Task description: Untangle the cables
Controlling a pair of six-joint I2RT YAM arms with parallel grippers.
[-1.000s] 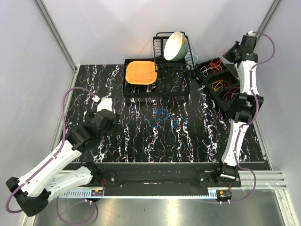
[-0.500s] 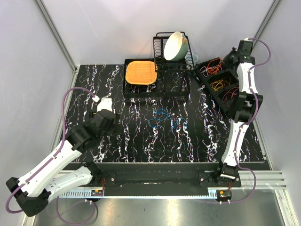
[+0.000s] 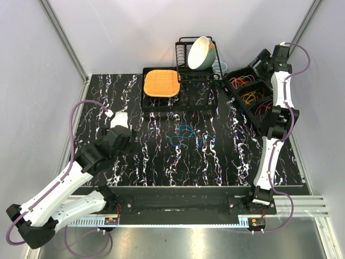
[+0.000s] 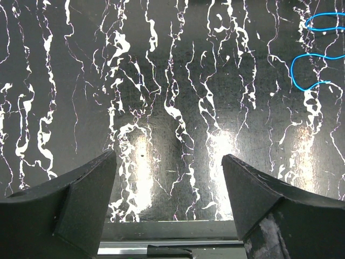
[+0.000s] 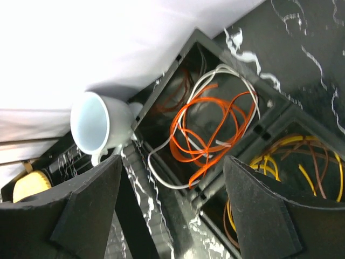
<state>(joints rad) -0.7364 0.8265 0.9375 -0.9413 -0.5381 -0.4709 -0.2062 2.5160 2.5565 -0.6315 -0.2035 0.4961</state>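
Note:
Thin blue cables (image 3: 186,135) lie tangled in loose loops at the table's middle. In the left wrist view, blue cable loops (image 4: 317,53) show at the top right corner. My left gripper (image 3: 119,121) (image 4: 170,162) hovers open over bare tabletop, left of those loops and apart from them. My right gripper (image 3: 263,58) (image 5: 171,162) stands open above the far compartment of the black divided tray (image 3: 265,85). Orange and white cables (image 5: 215,127) lie in that compartment, nothing between the fingers. Yellow and brown cables (image 5: 294,162) fill the adjoining one.
A black dish rack (image 3: 197,81) holding a tilted bowl (image 3: 200,53) stands at the back, with an orange waffle-like pad (image 3: 161,83) on its tray. A white cup (image 5: 99,125) lies beside the divided tray's far corner. Enclosure walls close in on both sides.
The right gripper came down and slightly left over the tray's far compartment, and its jaws went from shut to open. The left arm has not moved.

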